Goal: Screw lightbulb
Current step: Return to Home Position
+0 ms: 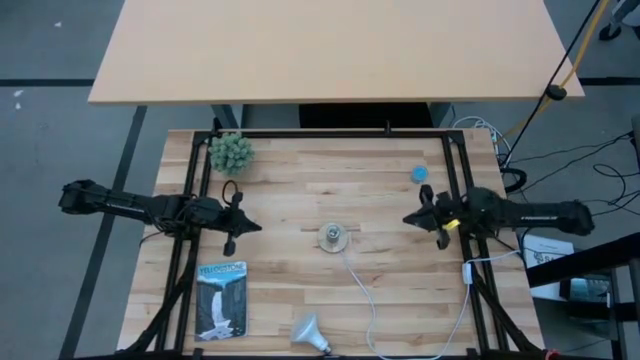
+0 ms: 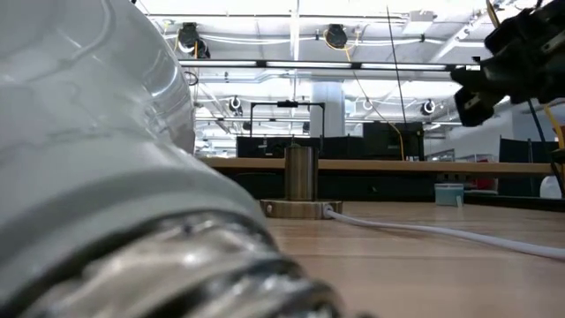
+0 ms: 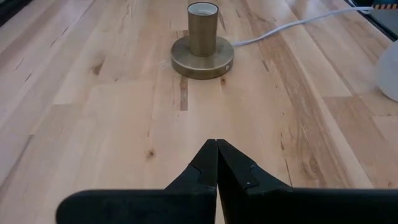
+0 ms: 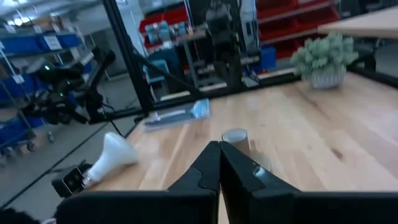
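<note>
The frosted white lightbulb [image 1: 310, 333] lies on its side near the planked wooden tabletop's [image 1: 300, 180] edge, threaded end apparently outward, well apart from the brass round-based socket [image 1: 333, 237] and its smooth white cord [image 3: 292, 26]. Left tool [image 3: 216, 146] and right tool [image 4: 219, 147] flank the socket, fingers pressed together.

Two slim matte-black robot arms, each ending in a two-finger gripper.
The left arm [image 1: 130, 207] and right arm [image 1: 530, 212] are thin dark tubes with bulkier joint housings. A small yellow mark [image 1: 452, 225] sits just behind the right gripper [image 1: 409, 218]. On the left gripper [image 3: 216, 144], the black fingers [image 3: 199, 171] taper to wedge points pressed face to face, one bearing a small recessed screw [image 3: 250, 183].
</note>
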Controlling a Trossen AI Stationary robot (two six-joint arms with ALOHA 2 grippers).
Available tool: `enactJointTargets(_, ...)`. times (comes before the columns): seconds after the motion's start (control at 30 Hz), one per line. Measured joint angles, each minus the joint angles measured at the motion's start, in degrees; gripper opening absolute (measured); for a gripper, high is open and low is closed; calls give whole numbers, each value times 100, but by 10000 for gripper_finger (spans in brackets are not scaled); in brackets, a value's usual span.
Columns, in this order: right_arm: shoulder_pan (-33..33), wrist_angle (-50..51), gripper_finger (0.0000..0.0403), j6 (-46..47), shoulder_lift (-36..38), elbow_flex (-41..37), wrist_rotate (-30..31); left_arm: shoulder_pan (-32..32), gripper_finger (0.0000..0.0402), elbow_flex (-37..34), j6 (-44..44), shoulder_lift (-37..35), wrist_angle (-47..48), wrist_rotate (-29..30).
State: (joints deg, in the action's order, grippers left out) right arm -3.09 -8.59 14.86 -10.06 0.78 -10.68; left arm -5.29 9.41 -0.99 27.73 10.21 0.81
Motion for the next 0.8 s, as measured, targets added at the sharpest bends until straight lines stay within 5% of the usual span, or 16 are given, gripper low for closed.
enactJointTargets(0.17, 2, 556, 0, -32, 1009, 16, 19, 1, 0, 0, 0, 2, 2, 0)
enactJointTargets(0.8, 9, 320, 0, -204, 968, 4, 164, 1, 0, 0, -2, 2, 21, -1)
